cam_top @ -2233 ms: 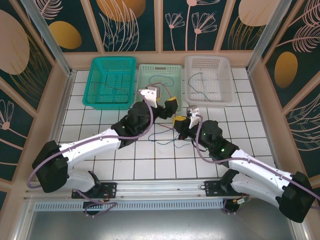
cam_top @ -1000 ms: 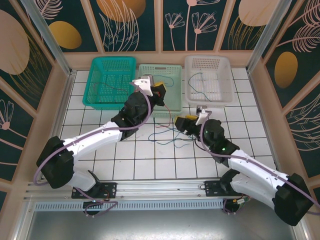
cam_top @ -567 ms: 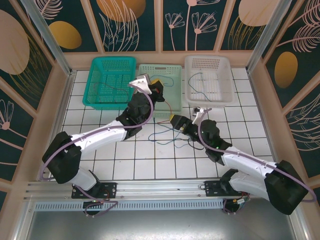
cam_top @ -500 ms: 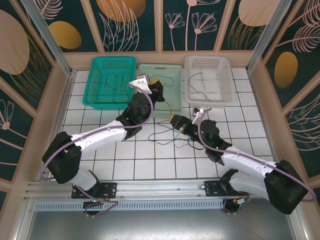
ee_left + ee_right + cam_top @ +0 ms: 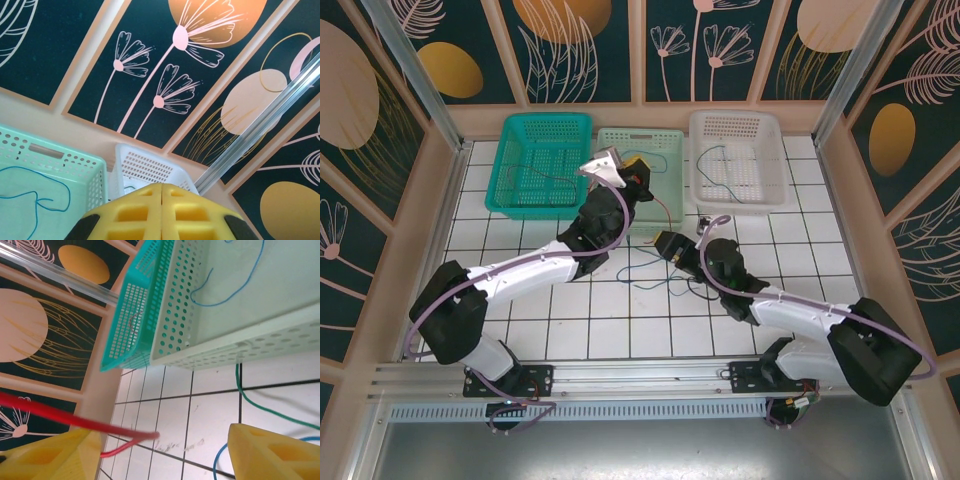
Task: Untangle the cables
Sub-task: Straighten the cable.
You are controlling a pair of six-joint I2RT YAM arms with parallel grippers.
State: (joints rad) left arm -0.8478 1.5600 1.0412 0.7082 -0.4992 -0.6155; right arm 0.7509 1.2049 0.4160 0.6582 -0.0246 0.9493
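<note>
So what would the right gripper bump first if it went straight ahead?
Probably the red cable just ahead of the right gripper, then the mint-green basket's wall; depth is unclear.

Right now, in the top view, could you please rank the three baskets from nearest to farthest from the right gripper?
1. Mint basket, in the middle, just beyond the right gripper.
2. White basket, back right.
3. Teal basket, back left.
</note>
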